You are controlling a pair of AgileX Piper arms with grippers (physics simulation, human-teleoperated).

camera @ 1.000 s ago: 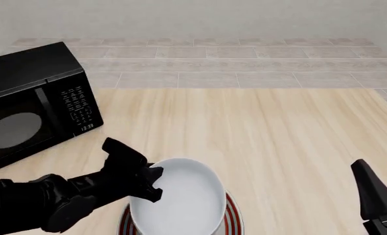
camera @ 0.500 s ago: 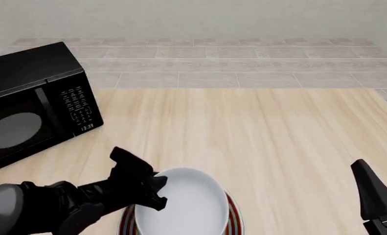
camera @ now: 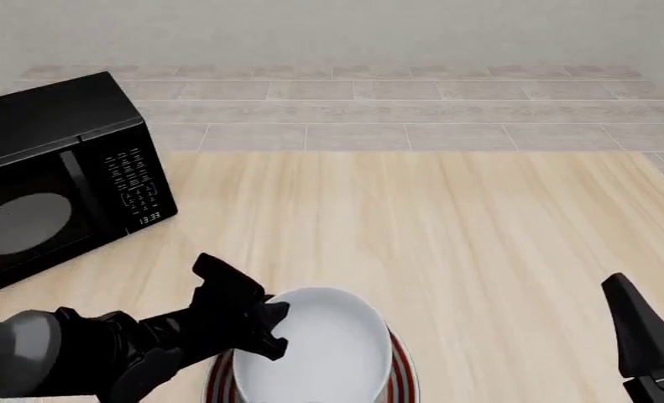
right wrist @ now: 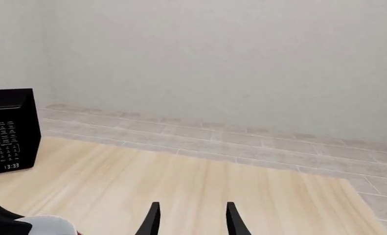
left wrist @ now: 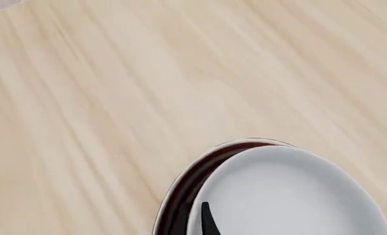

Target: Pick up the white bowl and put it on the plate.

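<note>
The white bowl (camera: 315,348) sits over the plate (camera: 399,374), its rim pinched by the left gripper (camera: 267,327); lower gently, level, before releasing.

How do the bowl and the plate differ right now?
The bowl is plain glossy white; the plate carries red rings at its rim. The bowl is deep, the plate flat. The bowl is narrower, so the plate's rim shows past it. The bowl sits above the plate with the left gripper at its rim, while the plate lies on the table. Both are round and white.
</note>
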